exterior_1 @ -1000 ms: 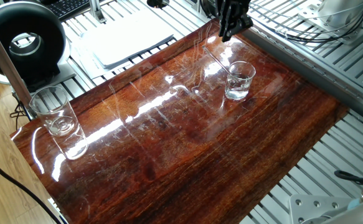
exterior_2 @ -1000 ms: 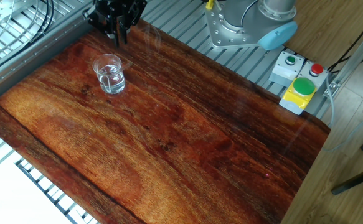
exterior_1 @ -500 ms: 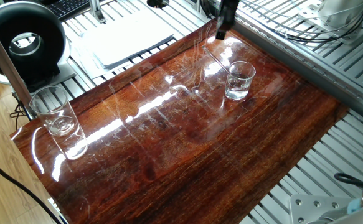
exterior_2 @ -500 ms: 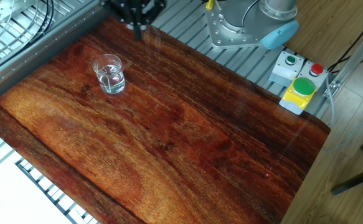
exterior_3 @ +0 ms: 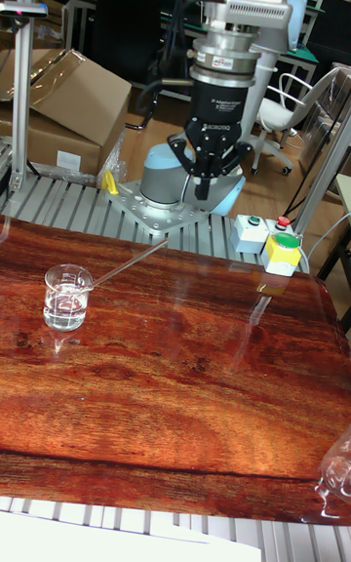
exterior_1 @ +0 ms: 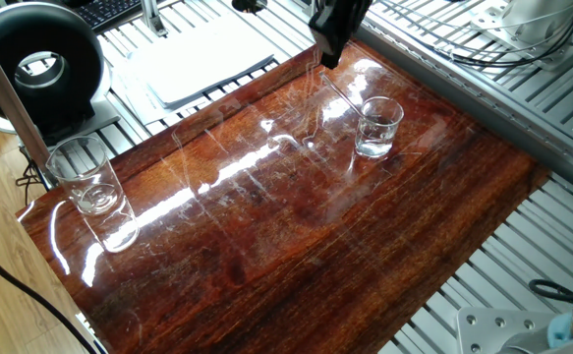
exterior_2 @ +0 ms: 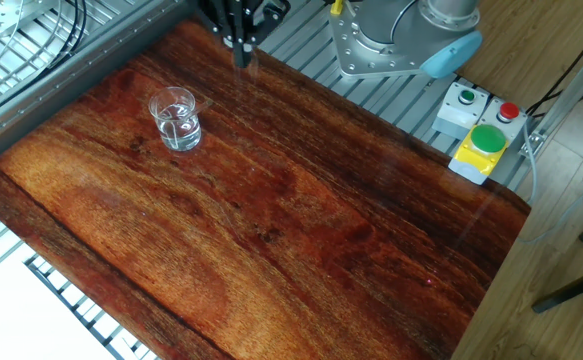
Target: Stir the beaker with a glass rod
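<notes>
The beaker [exterior_1: 377,126] [exterior_2: 176,118] [exterior_3: 67,297] stands near the table's far corner with a little clear liquid in it. The glass rod [exterior_3: 130,263] [exterior_1: 340,95] leans on the beaker's rim, one end inside the beaker, the other pointing toward the arm's base. My gripper [exterior_1: 327,59] [exterior_2: 241,48] [exterior_3: 205,193] hangs above the table's back edge, over the rod's free end and apart from it. It points straight down, is closed and holds nothing.
A taller glass tumbler [exterior_1: 87,175] stands at the opposite corner of the wooden table [exterior_2: 301,230]. A button box [exterior_2: 481,135] and the arm's base [exterior_2: 391,40] sit behind the back edge. Cardboard boxes [exterior_3: 58,108] stand further off.
The gripper has slid along the table's back edge away from the beaker, toward the rod's free end, and has turned about its wrist. Beaker and rod have not moved.
</notes>
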### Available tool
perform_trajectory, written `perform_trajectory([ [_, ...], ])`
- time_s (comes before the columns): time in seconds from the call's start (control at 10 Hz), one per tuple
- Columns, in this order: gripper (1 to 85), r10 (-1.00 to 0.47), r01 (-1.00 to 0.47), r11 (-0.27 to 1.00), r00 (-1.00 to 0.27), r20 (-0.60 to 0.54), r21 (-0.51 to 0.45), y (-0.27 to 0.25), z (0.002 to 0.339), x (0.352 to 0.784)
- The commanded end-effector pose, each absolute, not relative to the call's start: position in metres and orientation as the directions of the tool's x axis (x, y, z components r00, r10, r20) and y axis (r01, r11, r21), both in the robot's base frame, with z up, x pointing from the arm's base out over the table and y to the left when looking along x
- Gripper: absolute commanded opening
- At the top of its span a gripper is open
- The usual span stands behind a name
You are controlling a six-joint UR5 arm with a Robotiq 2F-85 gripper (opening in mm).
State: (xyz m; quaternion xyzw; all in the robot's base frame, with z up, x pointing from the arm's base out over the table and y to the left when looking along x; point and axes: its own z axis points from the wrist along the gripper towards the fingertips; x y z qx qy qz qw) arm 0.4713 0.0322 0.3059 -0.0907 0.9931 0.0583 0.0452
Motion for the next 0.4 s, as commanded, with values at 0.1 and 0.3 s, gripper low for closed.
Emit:
perform_trajectory([
  [0.1,1.0,-0.135,-0.148,0.981,-0.985,-0.106,0.127,0.0465,0.3075,0.4779],
  [0.3,1.0,-0.157,-0.170,0.978,-0.981,-0.111,0.120,0.0499,0.3060,0.4795],
])
